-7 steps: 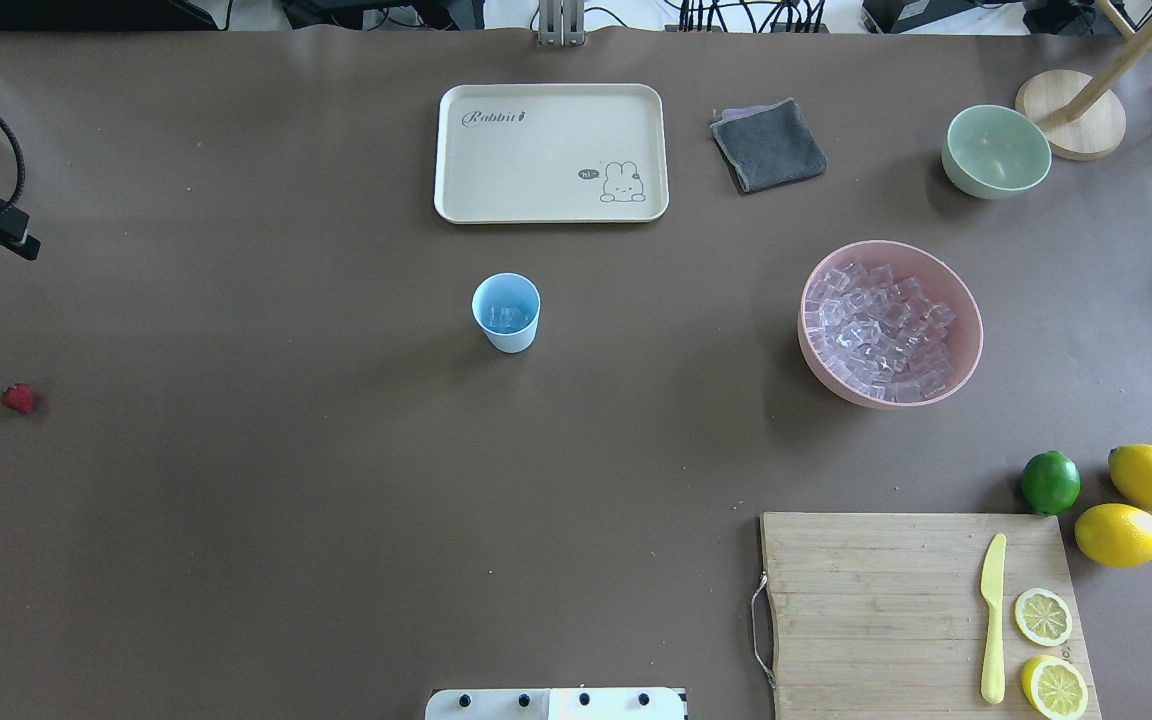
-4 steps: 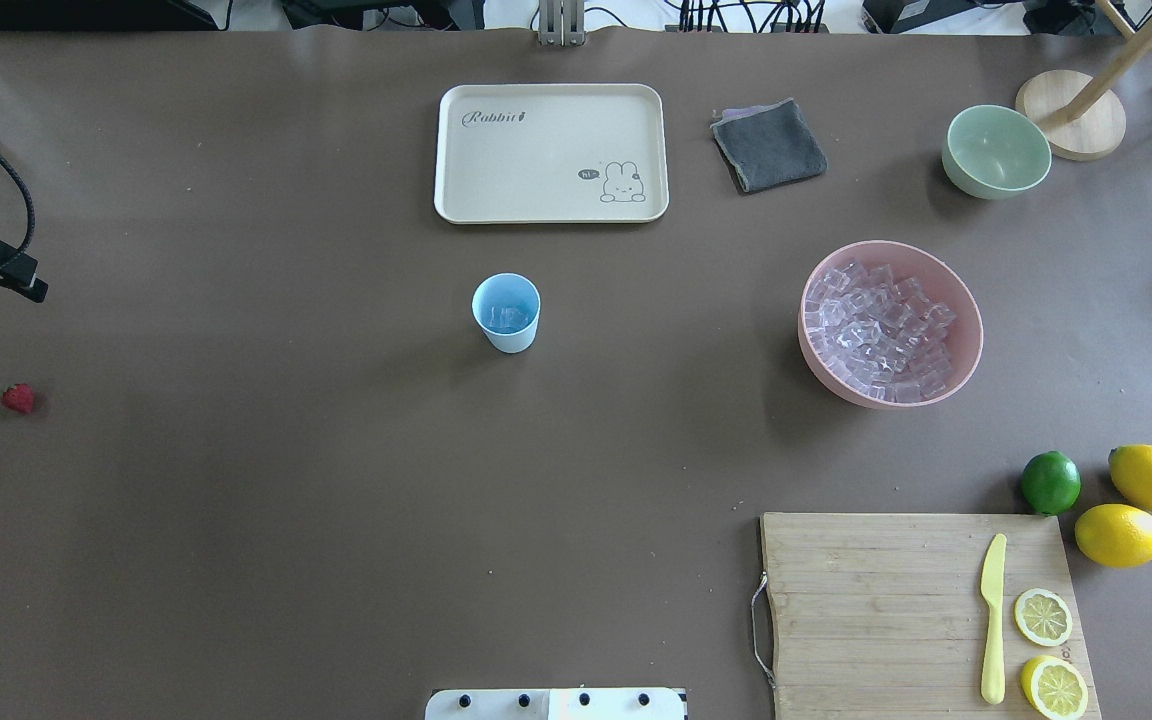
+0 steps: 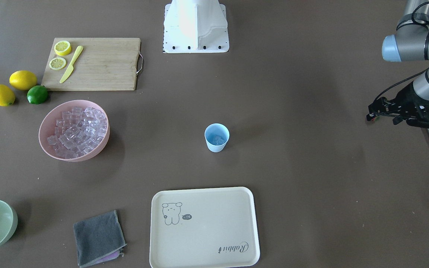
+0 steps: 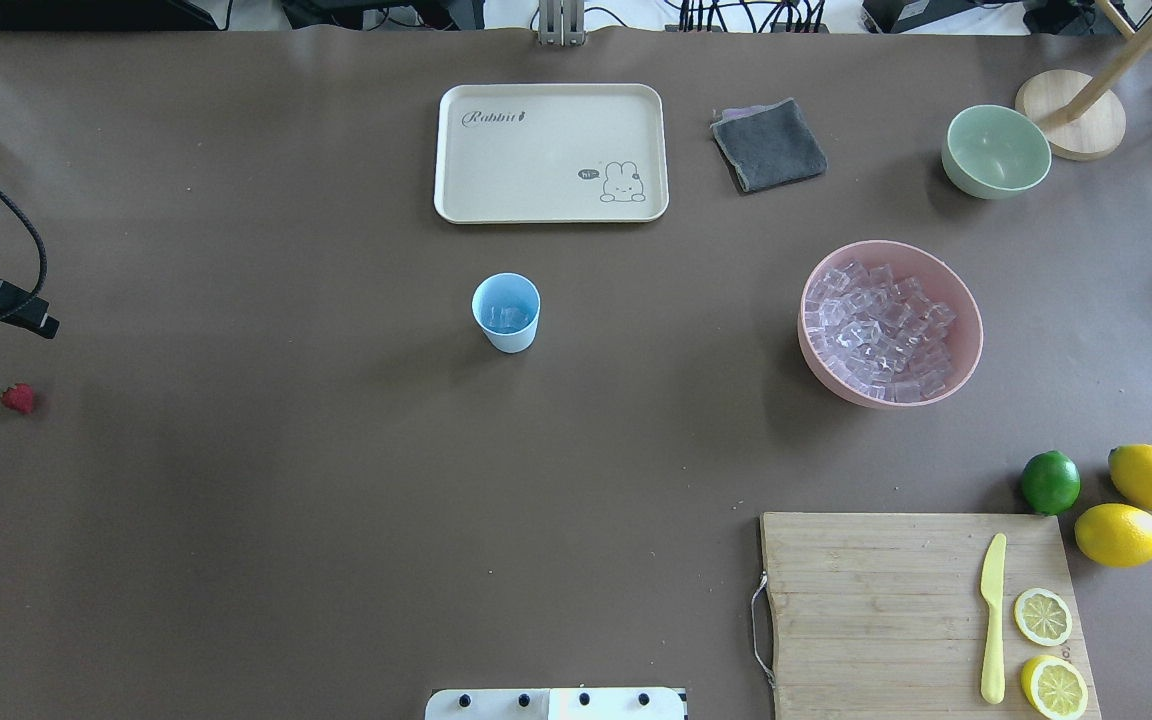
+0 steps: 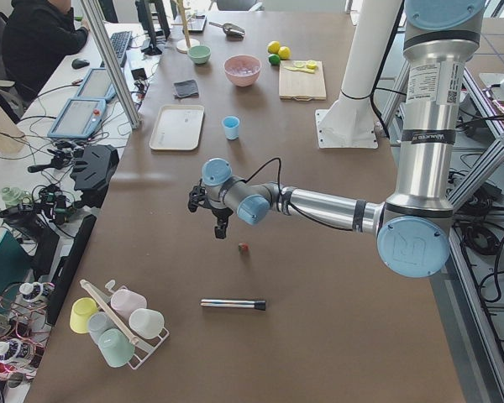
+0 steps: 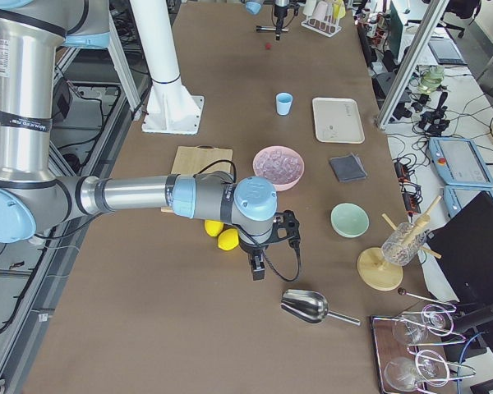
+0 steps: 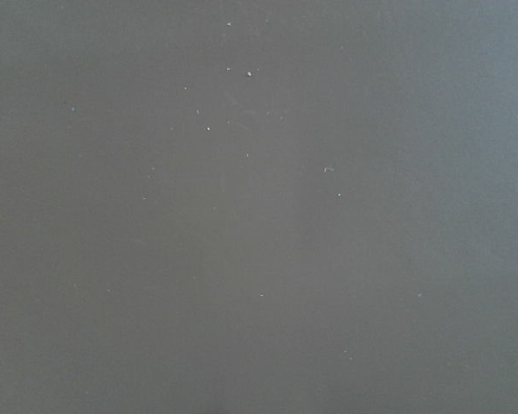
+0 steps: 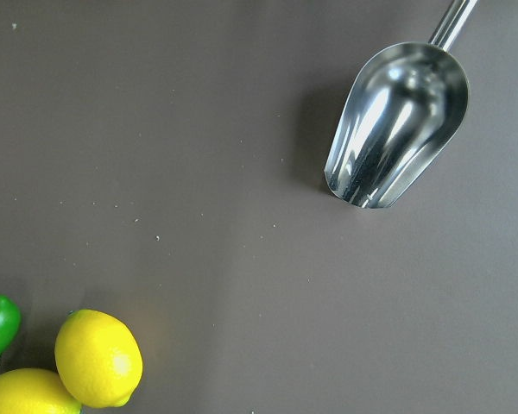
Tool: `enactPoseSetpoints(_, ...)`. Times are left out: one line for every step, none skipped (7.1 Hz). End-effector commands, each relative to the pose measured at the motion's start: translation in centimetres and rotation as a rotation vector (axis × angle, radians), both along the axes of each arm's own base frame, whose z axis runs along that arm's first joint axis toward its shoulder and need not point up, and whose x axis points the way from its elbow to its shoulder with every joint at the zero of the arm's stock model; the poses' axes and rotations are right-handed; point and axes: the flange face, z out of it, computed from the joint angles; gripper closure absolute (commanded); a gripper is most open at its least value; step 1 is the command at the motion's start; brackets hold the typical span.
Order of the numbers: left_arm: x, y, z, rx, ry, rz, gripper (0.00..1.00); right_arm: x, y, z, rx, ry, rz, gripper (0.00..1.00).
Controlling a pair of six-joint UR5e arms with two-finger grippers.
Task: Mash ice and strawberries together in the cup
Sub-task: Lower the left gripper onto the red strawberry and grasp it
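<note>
Brown worktop carries the pale-blue cup at its centre, reachable by both arms, with ice cubes inside. The strawberry lies far left; the left end effector hovers near, likely to fetch it. It is released.

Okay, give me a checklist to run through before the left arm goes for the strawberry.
1. Cup upright: ok.
2. Ice in the cup: ok, some cubes show inside.
3. Strawberry in the cup: not ok, it lies on the table, far from the cup.
4. Left end effector on the strawberry: not ok, it hangs near it, not touching.
5. Left end effector open: ok.
6. Right end effector away from the cup: ok, it is by the scoop.
</note>
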Motion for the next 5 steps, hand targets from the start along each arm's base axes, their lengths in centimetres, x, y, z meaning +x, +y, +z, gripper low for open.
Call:
enactPoseSetpoints(-0.3, 0.6, 1.7, 0.008, 0.002, -0.002, 0.01, 0.1, -0.4, 0.3, -0.095, 0.013, 0.124, 0.01)
enactPoseSetpoints(-0.4, 0.4, 1.6, -0.013, -0.013, -0.045, 0.01, 0.2, -1.2, 1.1, -0.099, 0.007, 0.18, 0.01)
enactPoseSetpoints(0.7, 0.8, 1.8, -0.028, -0.021, -0.042, 0.01, 0.2, -1.4, 1.5, -0.085, 0.007, 0.198, 0.0)
enactPoseSetpoints(1.9, 1.2, 2.7, -0.032, -0.036, -0.028, 0.01, 0.1, -1.0, 1.8, -0.074, 0.008, 0.201, 0.0)
enactPoseSetpoints(2.2, 1.2, 5.0, -0.025, -0.063, -0.037, 0.01, 0.1, -1.1, 1.5, -0.065, -0.004, 0.198, 0.0)
